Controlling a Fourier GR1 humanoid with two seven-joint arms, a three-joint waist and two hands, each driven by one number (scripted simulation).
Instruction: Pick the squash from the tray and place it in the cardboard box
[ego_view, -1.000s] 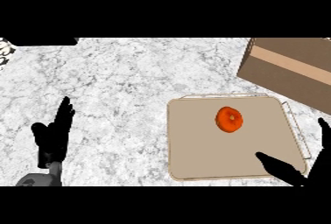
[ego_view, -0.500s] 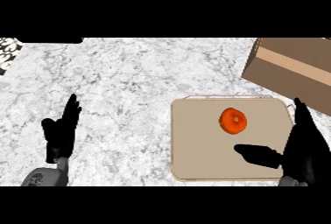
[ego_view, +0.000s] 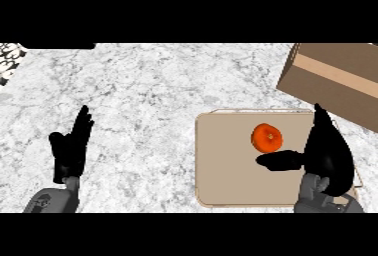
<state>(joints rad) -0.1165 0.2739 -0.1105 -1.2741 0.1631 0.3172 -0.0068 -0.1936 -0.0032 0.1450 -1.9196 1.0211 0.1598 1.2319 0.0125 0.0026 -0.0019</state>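
Right hand open beside the squash, nothing gripped.
Squash (ego_view: 267, 138) sits on the tray (ego_view: 229, 175), far-centre; right hand (ego_view: 325, 150) just right of it, fingers straight, thumb spread out just near of the squash. Cardboard box (ego_view: 336, 80) far right on the marble tabletop (ego_view: 148, 90). Left hand (ego_view: 70, 147) rests open at left.

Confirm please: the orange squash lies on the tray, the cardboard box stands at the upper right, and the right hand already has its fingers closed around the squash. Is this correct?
Not quite. In the head view the right hand is open beside the squash, thumb below it, not closed around it. The squash does lie on the tray, and the cardboard box is at upper right.
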